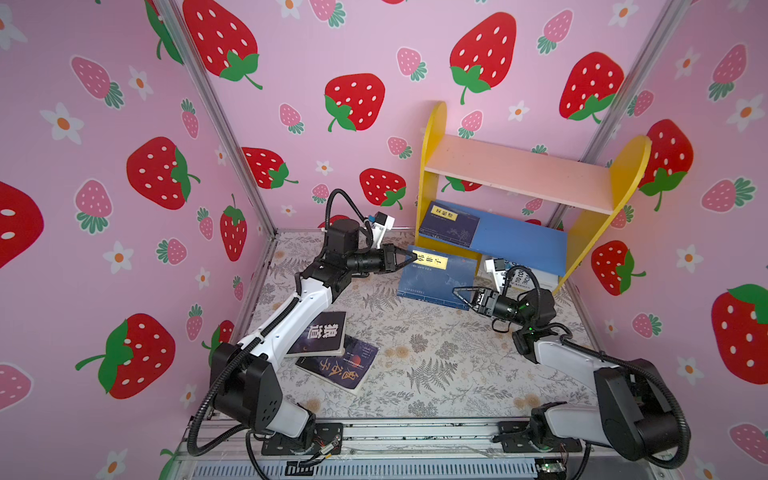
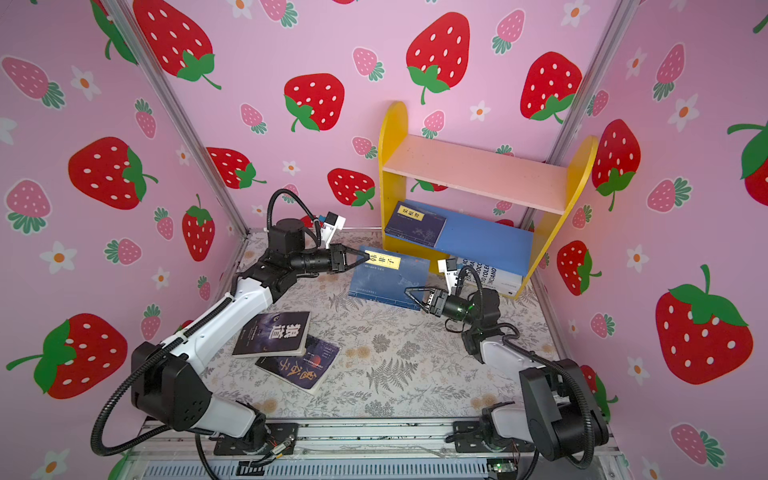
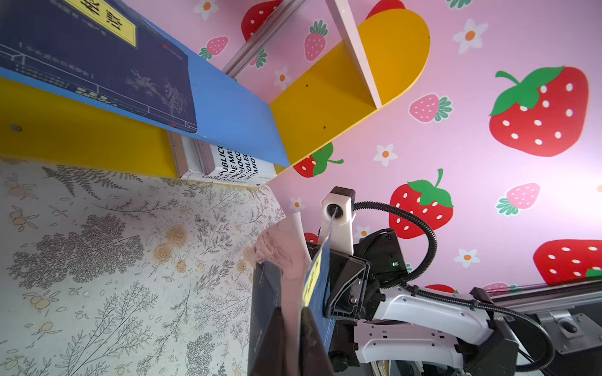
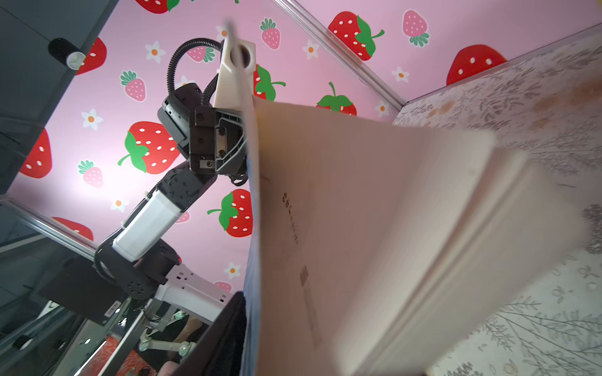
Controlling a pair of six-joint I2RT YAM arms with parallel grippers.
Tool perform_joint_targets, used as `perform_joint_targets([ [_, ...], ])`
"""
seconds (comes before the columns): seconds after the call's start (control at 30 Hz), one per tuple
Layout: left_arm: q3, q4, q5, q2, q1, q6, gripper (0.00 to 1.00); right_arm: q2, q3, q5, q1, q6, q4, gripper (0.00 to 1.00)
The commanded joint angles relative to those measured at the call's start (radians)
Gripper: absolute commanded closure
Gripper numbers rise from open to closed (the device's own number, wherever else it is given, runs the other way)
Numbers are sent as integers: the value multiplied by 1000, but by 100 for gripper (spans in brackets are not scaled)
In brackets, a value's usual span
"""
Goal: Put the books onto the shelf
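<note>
The chief danger is that the held navy book [image 1: 436,278] splays open or slips. In the right wrist view its cover [image 4: 253,211] stands edge-on, apart from the pale page block [image 4: 374,211], which sags away. A pinch on the cover alone would leave the pages hanging, and they could catch on the front edge of the blue lower board [image 1: 519,241] of the shelf [image 1: 432,137]. A second hazard is the other navy book [image 1: 449,224], lying flat at the board's 9 o'clock end, where an incoming book could shove it back or off. The left gripper [image 1: 411,258] is clamped on the held book's upper corner beside the yellow label [image 1: 430,261]. From there the book spreads toward 4 o'clock, tilted, just in front of the shelf, which stands at 1 o'clock on the table [image 1: 415,353]. The right gripper [image 1: 457,293] sits at the book's lower corner, with the book toward its 10 o'clock; whether its jaws have a hold cannot be told. Two dark books [image 1: 320,332] lie at 7 o'clock, and white books [image 3: 234,164] rest beneath the blue board.
</note>
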State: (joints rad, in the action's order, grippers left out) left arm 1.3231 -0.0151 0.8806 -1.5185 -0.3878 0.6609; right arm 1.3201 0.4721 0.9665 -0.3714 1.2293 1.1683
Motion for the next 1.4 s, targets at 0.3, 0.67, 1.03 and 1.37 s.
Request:
perform_joint_targets([
  [0.3, 147, 63, 59, -67, 12, 31, 85, -50, 11, -102, -14, 51, -36, 85],
  [0.67, -83, 78, -244, 101, 74, 23, 17, -122, 46, -140, 42, 56, -106, 91],
  [1.03, -227, 261, -319, 162, -93, 144, 14, -109, 182, -187, 49, 62, -128, 90],
  [1.37, -138, 549, -397, 17, -160, 333, 34, -72, 268, -193, 43, 81, -134, 90],
])
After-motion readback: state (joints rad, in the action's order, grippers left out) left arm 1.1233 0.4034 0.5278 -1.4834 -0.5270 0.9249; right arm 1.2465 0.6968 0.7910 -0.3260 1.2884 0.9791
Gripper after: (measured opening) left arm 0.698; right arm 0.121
